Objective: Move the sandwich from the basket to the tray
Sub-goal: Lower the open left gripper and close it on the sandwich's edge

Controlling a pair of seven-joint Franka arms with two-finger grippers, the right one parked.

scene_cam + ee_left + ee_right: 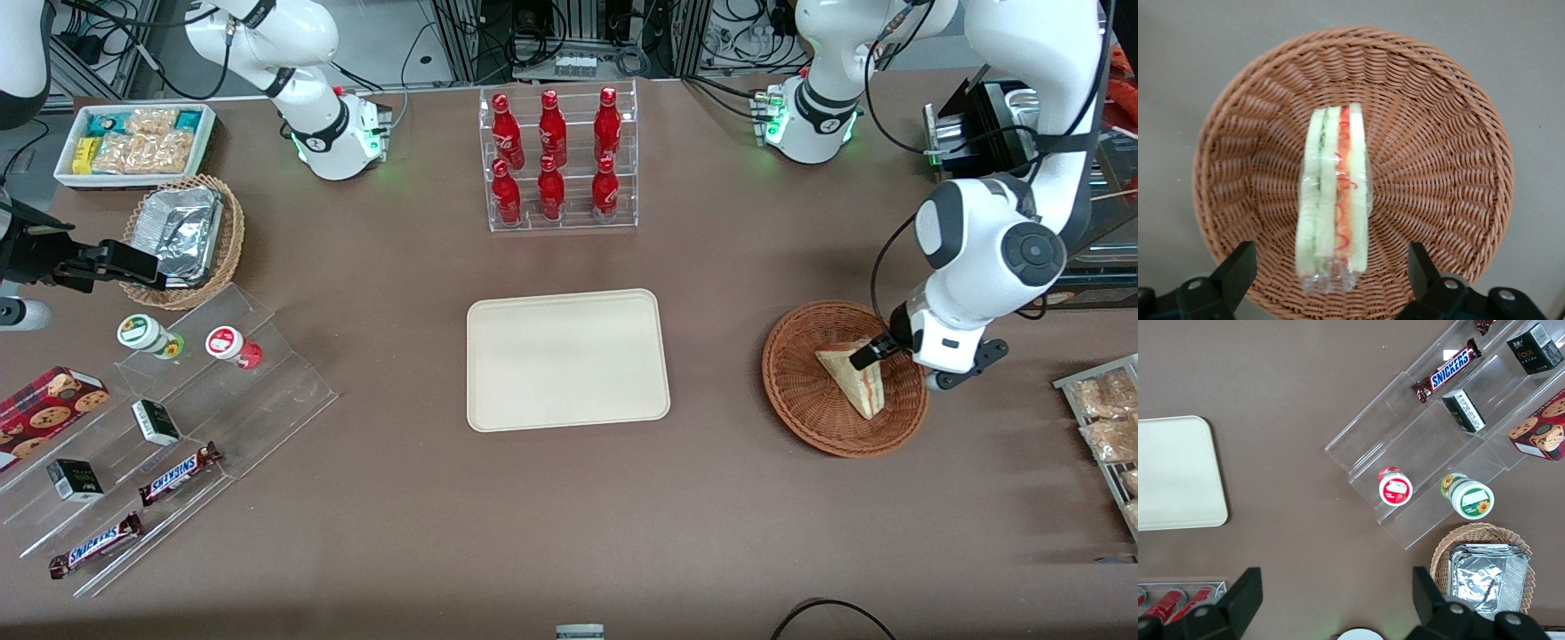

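Note:
The sandwich (853, 384) lies in the reddish-brown woven basket (794, 391), wrapped in clear film, with its red-orange and green layers facing up (1335, 200). My gripper (871, 356) hangs well above the basket, above the sandwich's end that is farther from the front camera. It is open: its two dark fingers (1238, 267) stand wide apart above the wedge's end without touching it. The cream-beige tray (567, 360) lies flat at the table's middle, toward the parked arm from the basket, with nothing on it.
A clear rack of red bottles (558, 160) stands farther from the front camera than the tray. A rack of snack packets (1107, 418) sits at the working arm's table edge. Stepped acrylic shelves (169, 427) and a tan basket with foil containers (182, 236) lie toward the parked arm's end.

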